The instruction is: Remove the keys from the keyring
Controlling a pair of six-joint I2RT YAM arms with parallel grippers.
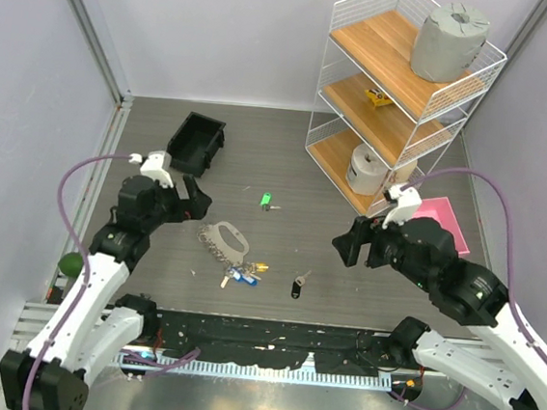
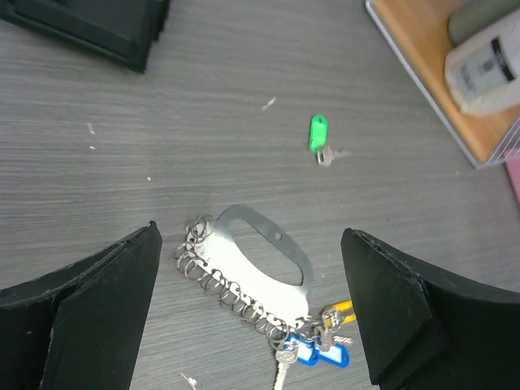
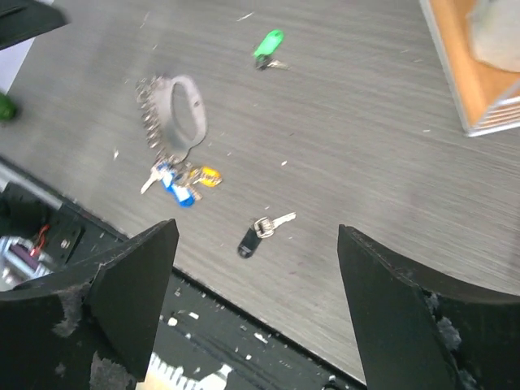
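The left gripper (image 1: 199, 201) hangs over the table (image 1: 287, 168) with its jaws spread wide and nothing between them, just left of the keyring (image 1: 227, 237). The right gripper (image 1: 352, 242) is also wide and holds nothing, above the right half of the table. The keyring lies flat near the middle of the table, slightly toward the left and near edges; it shows as a silver loop (image 2: 280, 240) with a row of small rings along one side. A blue key (image 2: 321, 356) and a yellow key (image 2: 341, 309) are bunched at its near end. A black key (image 3: 248, 241) lies alone to their right, apart from the keyring. A green-tagged key (image 1: 266, 200) lies farther back. A black bin (image 1: 195, 142) sits toward the far left corner, and a white wire shelf (image 1: 401, 91) stands at the far right.
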